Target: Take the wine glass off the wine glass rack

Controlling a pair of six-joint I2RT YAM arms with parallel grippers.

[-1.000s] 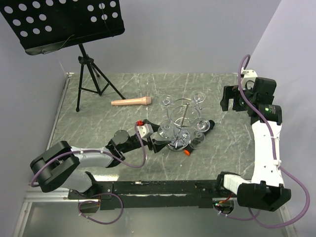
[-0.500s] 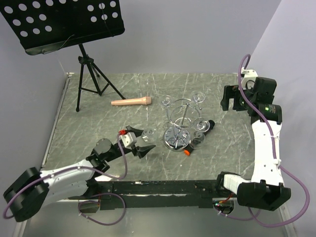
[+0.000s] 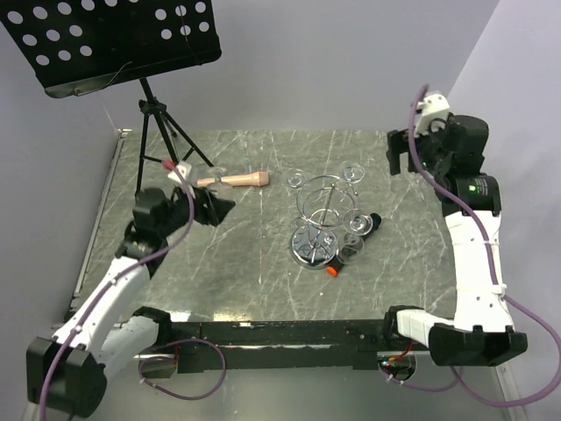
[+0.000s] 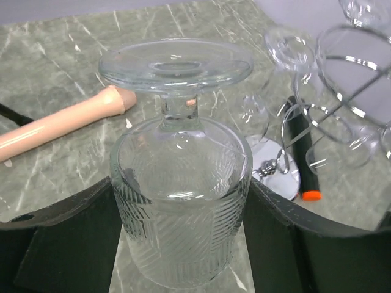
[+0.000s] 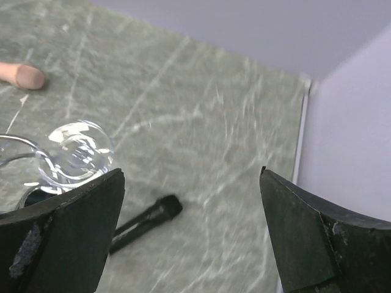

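My left gripper (image 3: 213, 208) is shut on a clear wine glass (image 4: 182, 207) with a ribbed bowl. It holds the glass by the bowl, with the foot (image 4: 176, 63) pointing up. The glass is in the air at the left of the table, well clear of the wine glass rack (image 3: 325, 207). The rack, chrome wire on a shiny disc base (image 3: 313, 248), stands mid-table with several glasses still hanging on it (image 3: 352, 173). It also shows in the left wrist view (image 4: 348, 91). My right gripper (image 3: 401, 164) is open and empty, high at the back right of the rack.
A black tripod music stand (image 3: 156, 123) stands at the back left. A pink wooden stick (image 3: 232, 181) lies behind my left gripper. A black microphone with an orange end (image 3: 351, 241) lies by the rack base. One hanging glass's foot (image 5: 74, 152) shows below my right gripper.
My left arm has carried the wine glass away from the rack, to the left and toward the back, and lifted it. My right gripper has risen and shifted slightly back.
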